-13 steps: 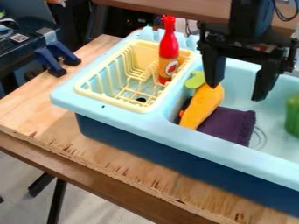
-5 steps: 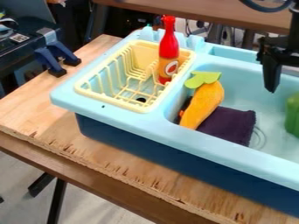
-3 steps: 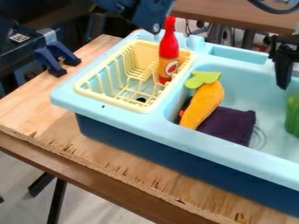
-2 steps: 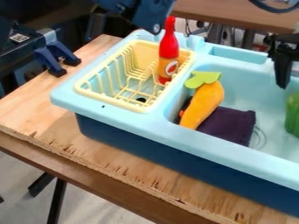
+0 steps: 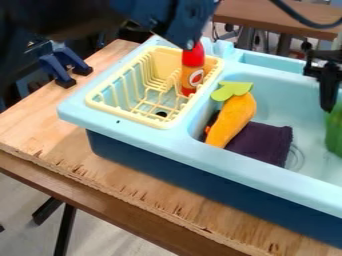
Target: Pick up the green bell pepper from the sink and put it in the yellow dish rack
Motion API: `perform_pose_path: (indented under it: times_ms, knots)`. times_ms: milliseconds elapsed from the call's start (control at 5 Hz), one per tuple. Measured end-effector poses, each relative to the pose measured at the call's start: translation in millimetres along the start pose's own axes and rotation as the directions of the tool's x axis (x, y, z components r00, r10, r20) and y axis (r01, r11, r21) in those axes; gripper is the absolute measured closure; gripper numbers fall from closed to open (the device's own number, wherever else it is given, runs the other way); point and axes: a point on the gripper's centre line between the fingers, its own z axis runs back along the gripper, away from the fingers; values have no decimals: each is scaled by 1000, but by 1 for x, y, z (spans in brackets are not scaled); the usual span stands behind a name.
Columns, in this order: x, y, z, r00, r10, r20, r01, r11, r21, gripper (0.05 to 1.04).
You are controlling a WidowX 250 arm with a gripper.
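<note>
Worktop bears a sink, dish rack at its left end. Pincer hangs over the basin, near a green object; open or closed, cannot tell. Carrot rests ungripped against purple cloth, by basin's left edge; its handling judged complete.

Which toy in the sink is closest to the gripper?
The green toy at the picture's right edge: it is just below the gripper in the view, whereas the orange carrot lies well to its left.
</note>
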Motion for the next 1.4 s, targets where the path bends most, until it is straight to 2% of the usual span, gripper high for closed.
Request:
perform_pose_path:
  times_ms: [200, 400, 800, 1000, 1200, 1400]
  knots:
    - [0, -5, -2, 1000, -14, 16, 14, 1000, 1, 860]
    - [-1, -8, -3, 1000, -26, 13, 26, 1000, -2, 961]
    - [-8, -8, -2, 1000, -18, 23, 19, 999, -29, 983]
    - [-30, -2, 40, 995, -15, 103, 23, 997, -78, 983]
    - [-59, 10, 100, 980, 1, 201, 25, 992, -126, 983]
    - [-84, 26, 129, 976, 29, 217, -2, 992, -126, 983]
